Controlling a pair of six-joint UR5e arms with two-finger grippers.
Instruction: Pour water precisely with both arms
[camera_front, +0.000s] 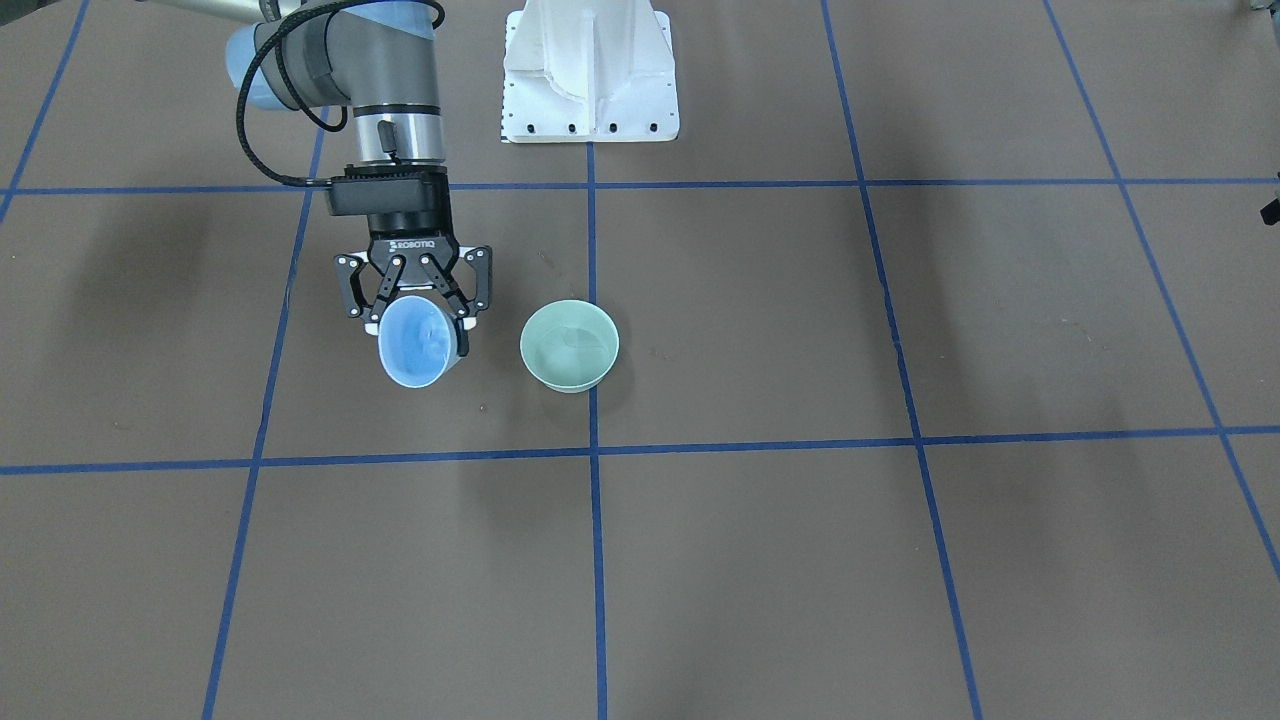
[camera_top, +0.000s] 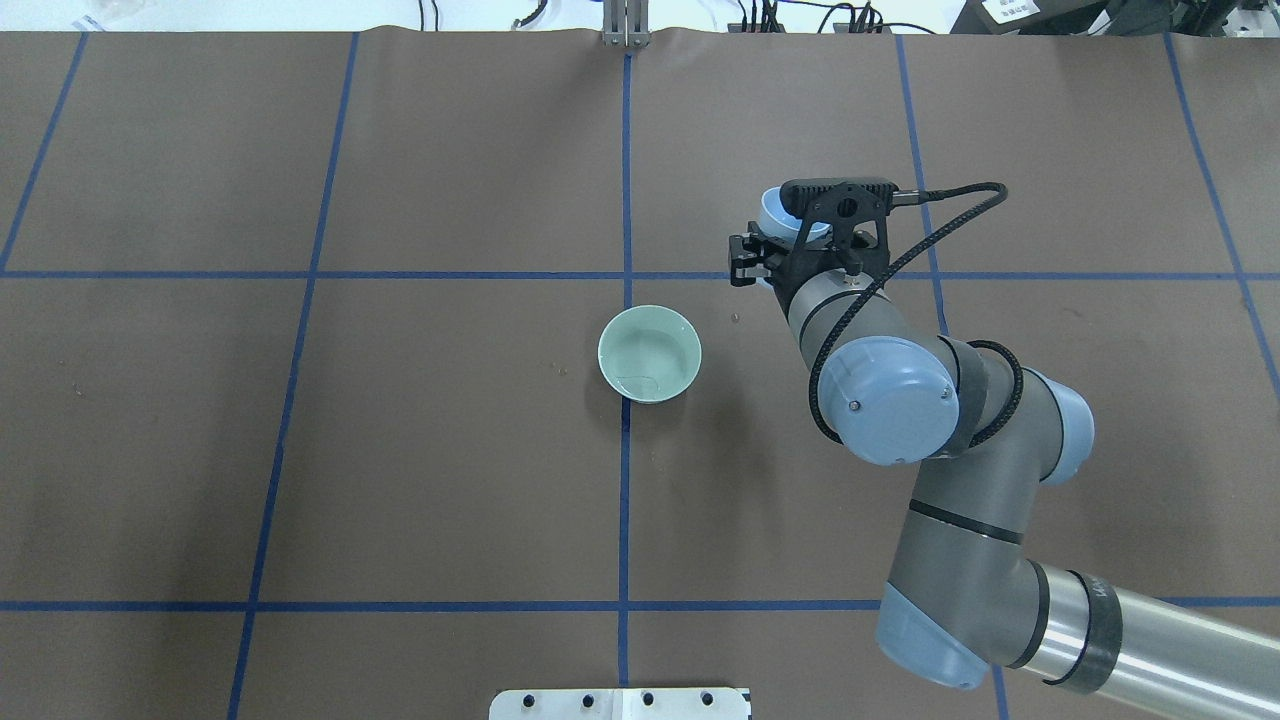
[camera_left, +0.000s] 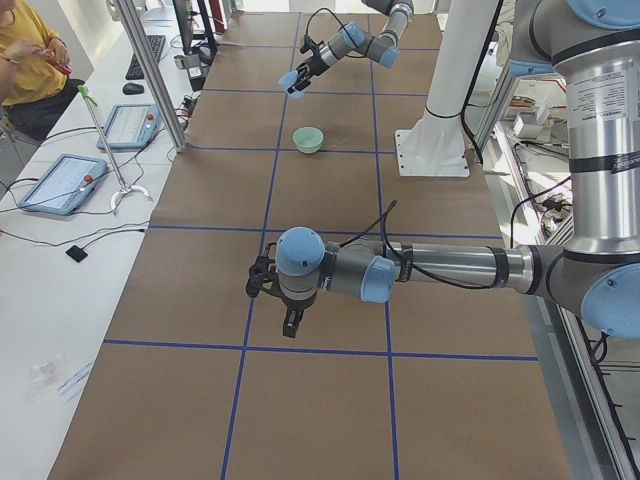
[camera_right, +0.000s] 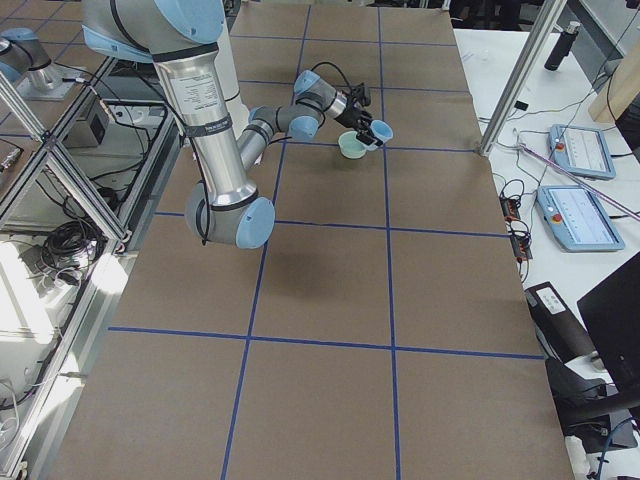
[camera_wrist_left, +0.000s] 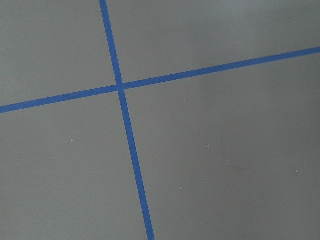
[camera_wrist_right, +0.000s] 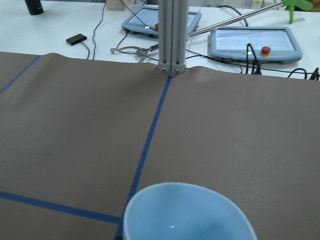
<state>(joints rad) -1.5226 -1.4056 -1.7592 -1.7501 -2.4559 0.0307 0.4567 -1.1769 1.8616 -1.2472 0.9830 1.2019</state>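
Observation:
My right gripper (camera_front: 420, 322) is shut on the rim of a light blue bowl (camera_front: 418, 343) and holds it well above the table. The bowl also shows in the overhead view (camera_top: 775, 212) and fills the bottom of the right wrist view (camera_wrist_right: 187, 215). A pale green bowl (camera_front: 569, 345) with a little water stands on the table beside it, apart from it, near the middle tape line (camera_top: 649, 353). My left arm shows only in the exterior left view, well above the table far from both bowls. Its gripper (camera_left: 272, 292) is open.
The white pedestal base (camera_front: 590, 75) stands at the robot's edge of the table. Blue tape lines (camera_wrist_left: 122, 87) grid the brown tabletop. An aluminium post (camera_wrist_right: 172, 35) and control tablets (camera_wrist_right: 255, 42) stand past the far edge. A person in yellow (camera_left: 25, 60) sits there.

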